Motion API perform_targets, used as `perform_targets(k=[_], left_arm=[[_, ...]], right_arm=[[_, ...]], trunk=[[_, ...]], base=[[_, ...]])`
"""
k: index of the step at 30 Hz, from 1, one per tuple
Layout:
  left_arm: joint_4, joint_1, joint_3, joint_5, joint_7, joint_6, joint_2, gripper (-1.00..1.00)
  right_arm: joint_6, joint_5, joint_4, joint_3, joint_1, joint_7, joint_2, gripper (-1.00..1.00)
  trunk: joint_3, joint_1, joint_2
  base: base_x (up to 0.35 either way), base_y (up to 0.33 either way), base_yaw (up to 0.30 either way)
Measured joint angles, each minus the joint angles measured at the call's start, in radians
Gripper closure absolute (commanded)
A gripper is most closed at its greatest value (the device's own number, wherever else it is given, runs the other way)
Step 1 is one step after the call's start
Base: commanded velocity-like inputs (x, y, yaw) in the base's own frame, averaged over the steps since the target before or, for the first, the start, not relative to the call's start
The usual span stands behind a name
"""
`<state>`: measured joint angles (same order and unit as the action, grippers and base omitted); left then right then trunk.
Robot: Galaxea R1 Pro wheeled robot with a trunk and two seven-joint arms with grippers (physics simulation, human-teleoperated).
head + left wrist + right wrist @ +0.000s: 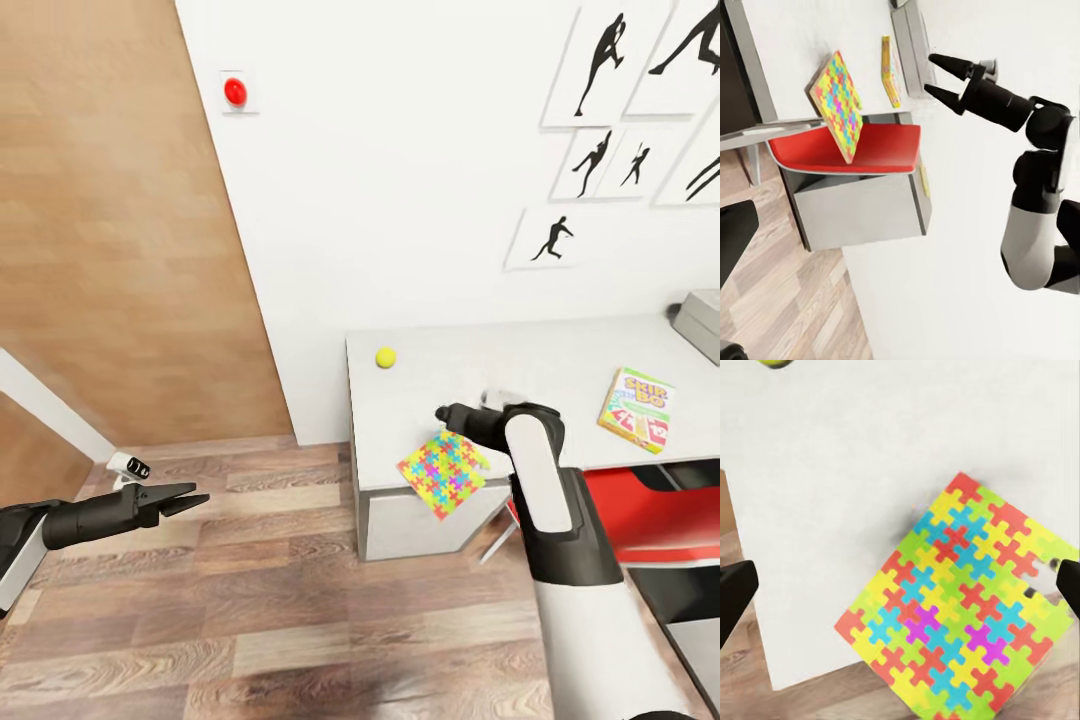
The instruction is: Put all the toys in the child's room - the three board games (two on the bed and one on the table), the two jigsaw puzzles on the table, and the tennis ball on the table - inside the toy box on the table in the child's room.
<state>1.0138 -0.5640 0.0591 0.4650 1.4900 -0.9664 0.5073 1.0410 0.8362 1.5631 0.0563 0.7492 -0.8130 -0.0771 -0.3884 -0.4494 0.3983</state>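
One jigsaw puzzle (443, 472) lies on the table (560, 350) at its front left corner, partly overhanging the front edge. My right gripper (445, 414) hovers open just above the puzzle's far edge. In the right wrist view the puzzle (960, 607) fills only the right part of the space between the two dark fingertips (735, 592). The tennis ball (386, 357) rests near the table's back left corner. A SKIP-BO board game (637, 408) lies flat further right. The grey toy box (700, 322) shows at the far right. My left gripper (185, 500) hangs open over the floor, holding nothing.
A red-and-white chair (650, 510) is tucked under the table beside my right arm. The white wall behind carries black silhouette pictures (600, 60) and a red button (235, 92). Wood plank floor (280, 600) stretches to the left of the table.
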Motion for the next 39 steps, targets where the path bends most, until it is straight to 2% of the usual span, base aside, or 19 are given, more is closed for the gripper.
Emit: perform_targets(k=[6, 8, 13, 15, 17, 18, 20, 21, 23, 24, 27, 33, 39], left_arm=[[0.0, 0.0, 0.0, 0.0, 0.0, 0.0, 0.0, -1.0], [0.0, 0.0, 0.0, 0.0, 0.0, 0.001, 0.0, -1.0], [0.0, 0.0, 0.0, 0.0, 0.0, 0.001, 0.0, -1.0], [0.0, 0.0, 0.0, 0.0, 0.0, 0.001, 0.0, -1.0], [0.0, 0.0, 0.0, 0.0, 0.0, 0.001, 0.0, -1.0], [0.0, 0.0, 0.0, 0.0, 0.0, 0.001, 0.0, -1.0], [0.0, 0.0, 0.0, 0.0, 0.0, 0.001, 0.0, -1.0], [0.0, 0.0, 0.0, 0.0, 0.0, 0.001, 0.0, -1.0], [0.0, 0.001, 0.0, 0.0, 0.0, 0.001, 0.0, -1.0], [0.0, 0.001, 0.0, 0.0, 0.0, 0.001, 0.0, -1.0], [-0.001, 0.002, 0.0, 0.0, 0.0, 0.001, 0.0, -1.0], [-0.001, 0.003, -0.002, 0.0, -0.001, 0.001, -0.001, -1.0], [-0.003, 0.005, -0.005, 0.0, -0.003, 0.001, -0.003, -1.0]], right_arm=[[-0.003, 0.014, 0.021, -0.005, -0.186, 0.029, -0.001, -1.0], [-0.006, 0.016, 0.023, -0.006, -0.246, 0.071, -0.001, -1.0], [-0.036, 0.014, 0.024, -0.007, -0.346, 0.234, 0.002, -1.0], [-0.063, 0.01, 0.024, -0.009, -0.411, 0.304, 0.008, -1.0], [-0.085, 0.008, 0.024, -0.011, -0.462, 0.344, 0.018, -1.0], [-0.109, 0.005, 0.023, -0.012, -0.508, 0.377, 0.033, -1.0], [-0.135, 0.005, 0.023, -0.012, -0.552, 0.405, 0.052, -1.0], [-0.156, 0.003, 0.022, -0.011, -0.58, 0.427, 0.075, -1.0], [-0.174, 0.005, 0.019, -0.011, -0.601, 0.448, 0.098, -1.0], [-0.187, 0.004, 0.015, -0.008, -0.613, 0.467, 0.12, -1.0], [-0.203, 0.005, 0.011, -0.006, -0.626, 0.507, 0.149, -1.0], [-0.211, 0.005, -0.009, -0.012, -0.632, 0.576, 0.169, -1.0], [-0.209, 0.004, -0.024, -0.016, -0.631, 0.589, 0.172, -1.0]], trunk=[[0.01, 0.0, 0.0], [0.013, 0.0, 0.0], [0.021, 0.0, 0.0], [0.024, 0.0, 0.0], [0.027, 0.0, 0.0], [0.029, 0.0, 0.0], [0.032, 0.0, 0.0], [0.034, 0.0, 0.0], [0.037, 0.0, 0.0], [0.039, 0.0, 0.0], [0.044, 0.0, 0.0], [0.053, 0.0, 0.0], [0.061, 0.0, 0.0]], base=[[0.0, 0.0, 0.0], [0.0, 0.0, 0.0], [0.0, 0.0, 0.0], [0.0, 0.0, 0.0], [0.0, 0.0, 0.0], [0.0, 0.0, 0.0], [0.0, 0.0, 0.0], [0.0, 0.0, 0.0], [0.0, 0.0, 0.0], [0.0, 0.0, 0.0], [0.0, 0.0, 0.0], [0.0, 0.0, 0.0], [0.0, 0.0, 0.0]])
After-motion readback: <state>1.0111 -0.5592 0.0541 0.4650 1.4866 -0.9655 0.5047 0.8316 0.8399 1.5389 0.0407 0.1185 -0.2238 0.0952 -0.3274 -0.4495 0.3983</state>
